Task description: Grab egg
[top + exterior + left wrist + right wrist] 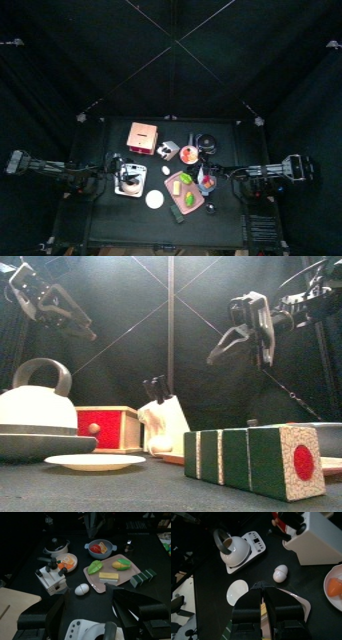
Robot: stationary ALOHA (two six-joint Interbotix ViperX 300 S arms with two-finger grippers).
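**Egg on table, both grippers up and clear of it**

Egg (280, 572) lies on the black table (211, 587), nothing touching it. In right wrist view it sits just beside the white knife block (321, 542), btwn that block and the flat white disc (238, 592), w/ the kettle on its white scale (238, 548) farther off. In left wrist view the egg (81, 589) is just off the corner of the pink cutting board (117, 574), near the knife block (50, 579). From above it's a tiny white dot (167, 171) mid-table.

Right gripper (270, 592) hangs above the table, jaws clenched together, nothing btwn them; the egg is just beyond its tips, apart from them. In front view that gripper (254, 341) is high on the right side, well above the objects.

Left gripper (87, 599): jaws spread wide, released, empty; the egg shows in the gap between them but lower down, on the table. Front view has the left gripper (60, 311) raised at upper left, above the kettle (38, 406).

Front of table: green-striped block w/ red dot (261, 461); at the back, red box (110, 426).
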